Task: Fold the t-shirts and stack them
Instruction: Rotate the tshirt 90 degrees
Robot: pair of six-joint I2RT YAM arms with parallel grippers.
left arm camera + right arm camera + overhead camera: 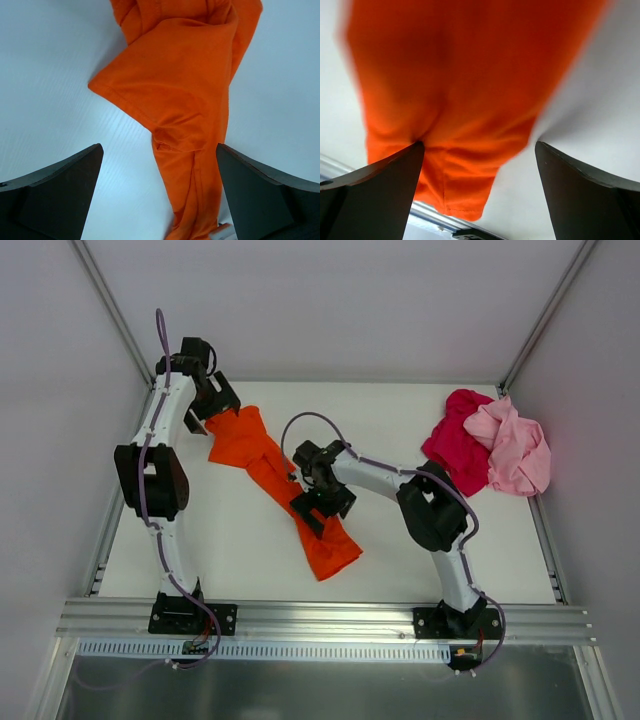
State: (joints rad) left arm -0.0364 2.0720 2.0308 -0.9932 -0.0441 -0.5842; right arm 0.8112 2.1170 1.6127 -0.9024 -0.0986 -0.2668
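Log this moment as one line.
left gripper: open, over orange shirt far end | right gripper: open, over its near end | red shirt, pink shirt: heaped far right

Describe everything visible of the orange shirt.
The orange shirt is plain, bright, soft cloth with a stitched hem, bunched and twisted into a long creased band. It lies on the white table, running diagonally from far left toward the near middle. The left jaws stand open at its far end, the right jaws open over its nearer half. It lies apart from the red shirt and pink shirt heaped far right.
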